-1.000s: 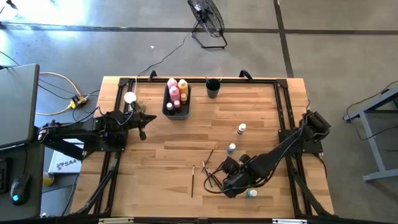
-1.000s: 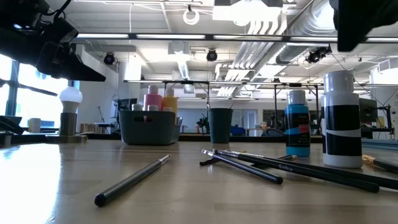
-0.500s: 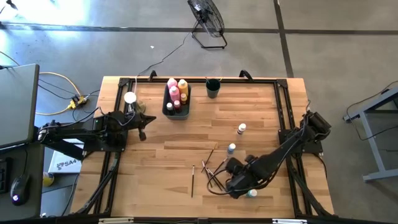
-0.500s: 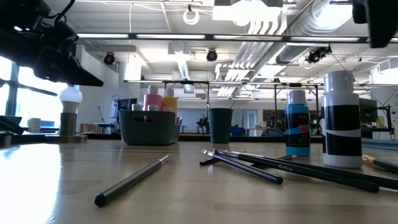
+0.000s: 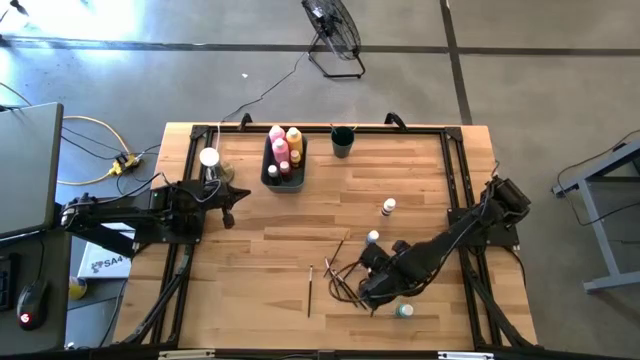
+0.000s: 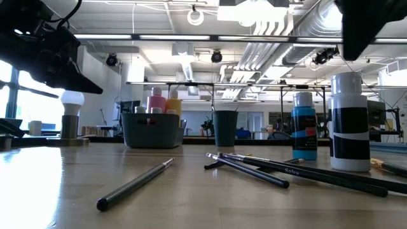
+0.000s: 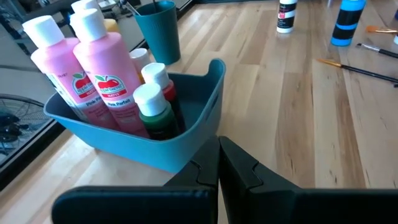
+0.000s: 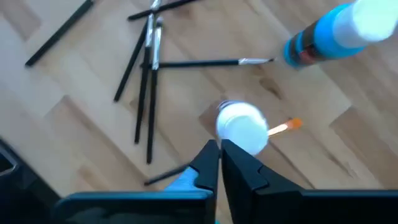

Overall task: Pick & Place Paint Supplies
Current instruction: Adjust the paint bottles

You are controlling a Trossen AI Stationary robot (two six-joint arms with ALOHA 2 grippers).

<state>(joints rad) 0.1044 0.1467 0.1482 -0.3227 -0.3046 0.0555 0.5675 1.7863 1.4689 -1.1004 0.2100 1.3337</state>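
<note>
Since a second ago the right hand (image 5: 372,296) has edged back toward the scattered paintbrushes (image 5: 340,270), clenched and empty, just above a white-capped paint bottle (image 8: 241,127). No pick has begun; the left hand (image 5: 226,193) waits clenched beside the bin (image 5: 268,175).

End effector (image 8: 219,160) closed above white-capped bottle (image 8: 242,127); paintbrushes (image 8: 148,81) beyond.

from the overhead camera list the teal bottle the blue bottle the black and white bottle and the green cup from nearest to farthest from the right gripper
Measured from the right gripper:
1. Teal bottle, right beside it near the front edge.
2. Blue bottle, a little farther back.
3. Black-and-white bottle, behind the blue one.
4. Green cup, at the table's back edge.
</note>
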